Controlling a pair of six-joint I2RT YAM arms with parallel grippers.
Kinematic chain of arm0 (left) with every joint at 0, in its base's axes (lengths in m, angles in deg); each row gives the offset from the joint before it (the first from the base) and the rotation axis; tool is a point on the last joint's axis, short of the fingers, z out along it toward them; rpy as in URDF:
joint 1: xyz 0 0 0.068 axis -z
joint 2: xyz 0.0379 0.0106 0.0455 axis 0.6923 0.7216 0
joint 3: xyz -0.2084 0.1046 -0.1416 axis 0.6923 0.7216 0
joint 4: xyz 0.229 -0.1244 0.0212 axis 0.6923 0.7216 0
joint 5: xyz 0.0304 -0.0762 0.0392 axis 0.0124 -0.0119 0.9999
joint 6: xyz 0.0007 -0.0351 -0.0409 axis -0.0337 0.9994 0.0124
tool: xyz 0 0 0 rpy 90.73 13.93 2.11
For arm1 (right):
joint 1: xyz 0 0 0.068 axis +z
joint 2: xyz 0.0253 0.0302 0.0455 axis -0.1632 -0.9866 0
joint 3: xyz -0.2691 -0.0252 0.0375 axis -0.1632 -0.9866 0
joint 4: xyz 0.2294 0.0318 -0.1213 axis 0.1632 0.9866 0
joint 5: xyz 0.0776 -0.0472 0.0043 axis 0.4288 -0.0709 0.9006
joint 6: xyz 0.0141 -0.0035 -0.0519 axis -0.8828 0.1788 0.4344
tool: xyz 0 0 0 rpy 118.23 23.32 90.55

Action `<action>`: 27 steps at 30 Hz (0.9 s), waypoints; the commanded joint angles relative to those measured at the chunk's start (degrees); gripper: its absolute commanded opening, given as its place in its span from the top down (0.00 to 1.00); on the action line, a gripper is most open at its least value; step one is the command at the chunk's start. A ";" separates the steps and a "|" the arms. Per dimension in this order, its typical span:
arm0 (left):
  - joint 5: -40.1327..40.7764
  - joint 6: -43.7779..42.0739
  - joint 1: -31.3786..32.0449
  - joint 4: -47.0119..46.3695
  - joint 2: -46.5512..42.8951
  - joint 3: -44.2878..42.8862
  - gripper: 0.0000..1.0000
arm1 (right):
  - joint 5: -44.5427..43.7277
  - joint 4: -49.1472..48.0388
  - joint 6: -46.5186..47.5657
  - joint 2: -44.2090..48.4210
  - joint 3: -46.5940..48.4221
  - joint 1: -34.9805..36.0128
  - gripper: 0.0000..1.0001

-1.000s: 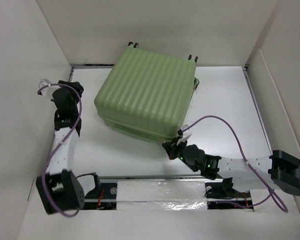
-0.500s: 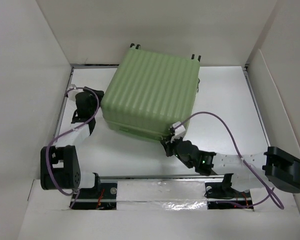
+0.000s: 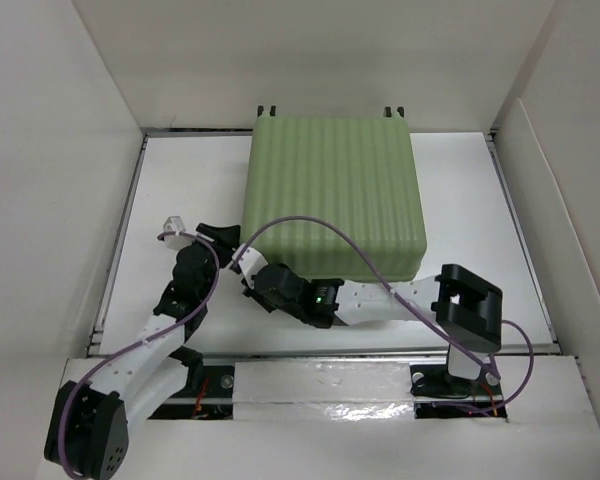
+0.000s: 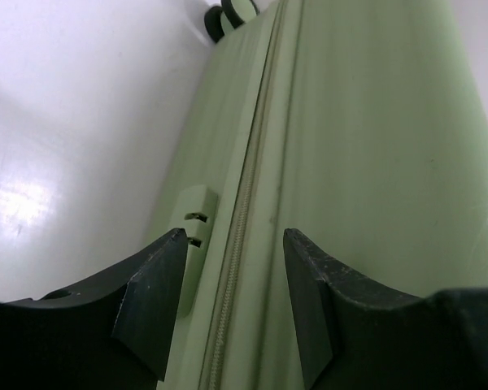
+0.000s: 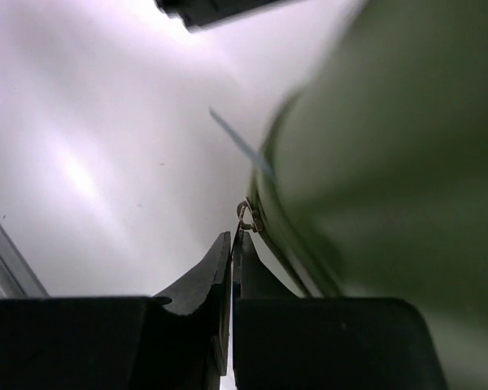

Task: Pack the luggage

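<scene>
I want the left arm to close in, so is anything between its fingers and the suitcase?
Nothing visible. The left fingers stand open right beside the suitcase, facing its zipper seam.

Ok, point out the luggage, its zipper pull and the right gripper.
luggage (image 3: pixel 335 190), top external view, middle of the ribbed green shell.
zipper pull (image 5: pixel 246 217), right wrist view, small metal tab at the seam.
right gripper (image 5: pixel 232 237), right wrist view, between the shut fingertips.
</scene>
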 commanded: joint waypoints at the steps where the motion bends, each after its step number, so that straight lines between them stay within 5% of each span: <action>1: -7.16 -2.51 5.76 3.75 -4.26 2.68 0.52 | 17.74 -9.67 3.31 1.01 5.79 9.91 1.00; 7: 2.32 -2.87 18.94 2.44 2.21 0.23 0.56 | 20.80 -19.25 -2.22 17.59 -19.03 1.76 1.00; 11: 13.89 2.49 35.08 -1.60 8.28 -1.53 0.63 | 22.30 -18.21 -5.48 33.15 -32.94 -6.42 1.00; 17: 20.00 7.95 44.97 -10.12 25.15 -9.60 0.64 | 21.87 -8.99 -7.68 49.95 -39.40 -14.08 1.00; 21: 20.35 5.76 46.83 -12.32 32.46 -18.21 0.64 | 13.03 -4.58 -11.88 53.74 -39.13 -11.11 1.00; 27: 20.34 2.42 46.30 -10.68 30.98 -20.17 0.58 | 0.03 -19.76 -20.08 52.45 -44.49 0.40 1.00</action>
